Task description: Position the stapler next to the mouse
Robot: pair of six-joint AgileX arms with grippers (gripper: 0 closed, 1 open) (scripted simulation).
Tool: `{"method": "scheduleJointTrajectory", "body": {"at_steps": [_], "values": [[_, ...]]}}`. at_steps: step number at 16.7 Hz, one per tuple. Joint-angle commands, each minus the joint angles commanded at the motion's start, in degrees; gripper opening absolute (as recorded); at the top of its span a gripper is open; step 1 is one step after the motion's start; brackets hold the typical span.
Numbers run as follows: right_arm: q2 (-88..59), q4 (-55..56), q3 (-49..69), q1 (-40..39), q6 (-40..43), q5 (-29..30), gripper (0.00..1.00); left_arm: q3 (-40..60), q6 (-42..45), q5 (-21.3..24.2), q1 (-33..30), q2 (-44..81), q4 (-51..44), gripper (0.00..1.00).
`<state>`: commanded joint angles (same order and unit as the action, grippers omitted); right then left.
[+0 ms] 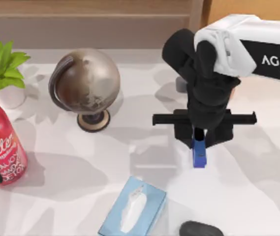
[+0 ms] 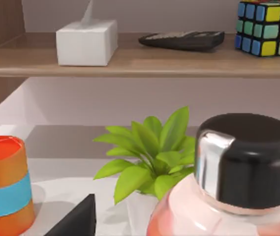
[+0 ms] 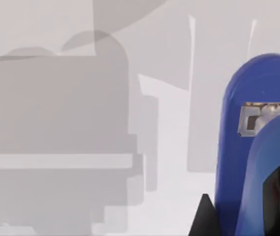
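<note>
The right gripper (image 1: 199, 140), right of table centre, has its 2 fingers closed on the stapler (image 1: 199, 153), whose blue end projects below them. The mouse (image 1: 201, 229) lies near the front edge, partly cut off. The left arm sits parked at the table's left.

A pale marbled table (image 1: 258, 187) stands before a wooden shelf (image 2: 144, 63) and plain grey wall (image 2: 179, 14).

Bright blue stapler (image 1: 199, 155) right of centre, held lengthwise; dark oval mouse (image 1: 201, 229) at near edge, apart
</note>
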<state>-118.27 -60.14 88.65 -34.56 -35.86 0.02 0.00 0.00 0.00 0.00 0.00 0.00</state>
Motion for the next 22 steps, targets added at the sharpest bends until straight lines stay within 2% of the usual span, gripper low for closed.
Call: {"method": "scheduleJointTrajectory", "body": {"at_steps": [13, 22], "values": [[-0.9, -1.9, -1.7, -0.1, -0.5, -2.1, 0.0, 0.0, 0.0, 0.0, 0.0, 0.0, 0.0, 1.0], [-0.7, 4.4, -2.2, -0.4, 0.0, -0.6, 0.0, 0.0, 0.0, 0.0, 0.0, 0.0, 0.0, 1.0]]}}
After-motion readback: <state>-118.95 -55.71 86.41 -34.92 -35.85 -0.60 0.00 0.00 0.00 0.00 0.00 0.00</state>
